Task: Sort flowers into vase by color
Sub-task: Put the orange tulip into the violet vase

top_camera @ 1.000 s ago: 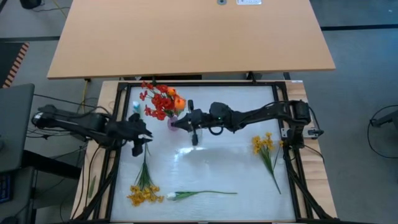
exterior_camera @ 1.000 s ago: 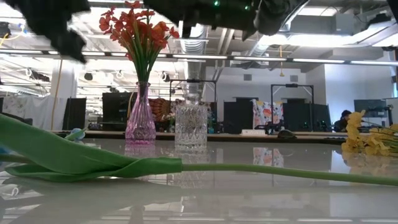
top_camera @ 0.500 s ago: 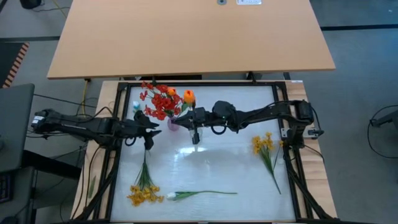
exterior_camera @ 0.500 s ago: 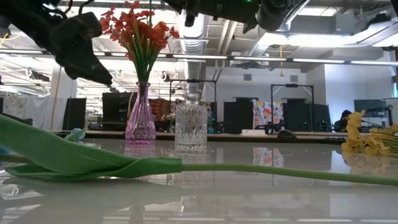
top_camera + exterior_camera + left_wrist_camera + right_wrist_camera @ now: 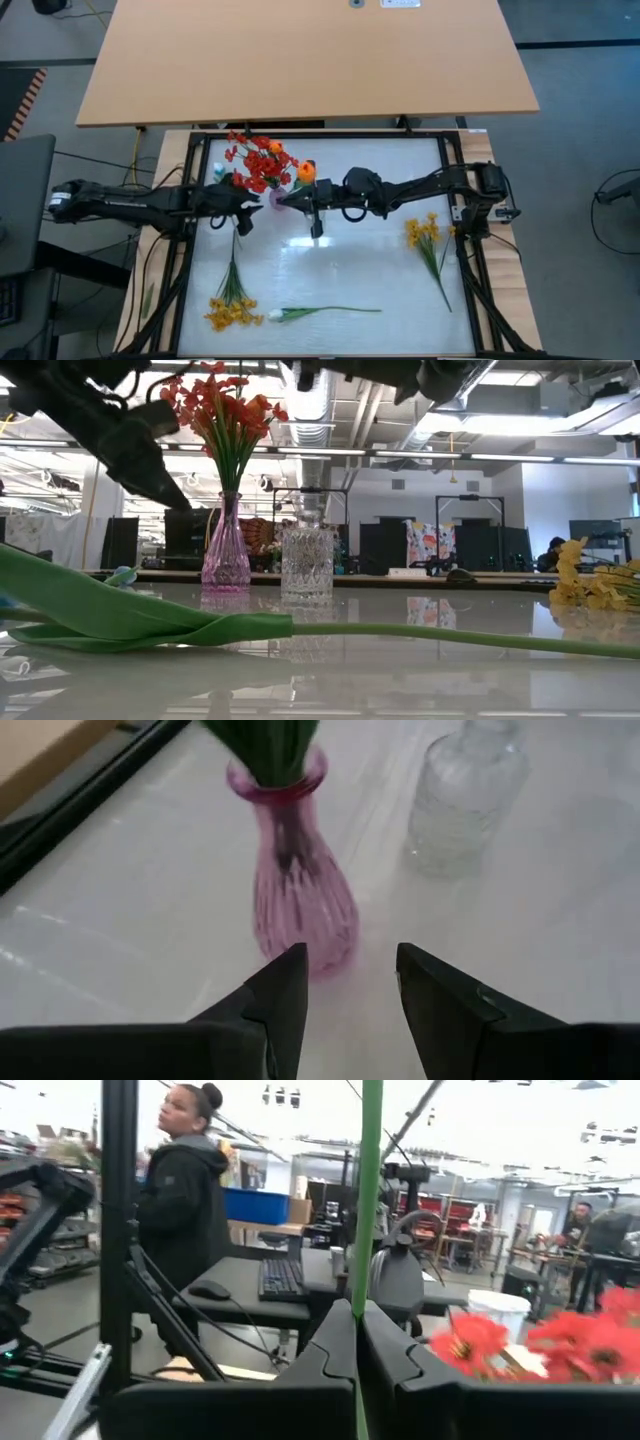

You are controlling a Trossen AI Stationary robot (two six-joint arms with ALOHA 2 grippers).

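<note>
A pink vase (image 5: pixel 272 198) with red-pink sprays (image 5: pixel 256 163) stands at the table's far middle, and a clear cut-glass vase (image 5: pixel 307 564) stands beside it. My right gripper (image 5: pixel 298 196) hovers beside the sprays, shut on an orange tulip (image 5: pixel 305 172). My left gripper (image 5: pixel 348 982) is open, low and just left of the pink vase (image 5: pixel 294 900), its fingers empty. On the table lie two yellow bunches (image 5: pixel 230 310) (image 5: pixel 422 232) and a white tulip (image 5: pixel 318 312). My right gripper pinches the tulip's green stem (image 5: pixel 364 1285) between its two fingers. The fingers reach about level from the table's right and lie across the stem. The stem stands upright and the orange bud (image 5: pixel 305 172) is above the fingers. The gripper hides the stem's lower end.
A black frame (image 5: pixel 190 230) runs around the glossy white table top. A wooden table (image 5: pixel 300 60) stands beyond the far edge. In the room behind, a person (image 5: pixel 185 1200) stands among desks. The white tulip's leaf and stem (image 5: pixel 150 615) lie close to the low camera.
My left gripper has gone down and toward the table's right, up to the pink vase, and has tipped less steeply downward. My right gripper has shifted slightly toward the right with the orange tulip, whose bud now stands apart from the red sprays.
</note>
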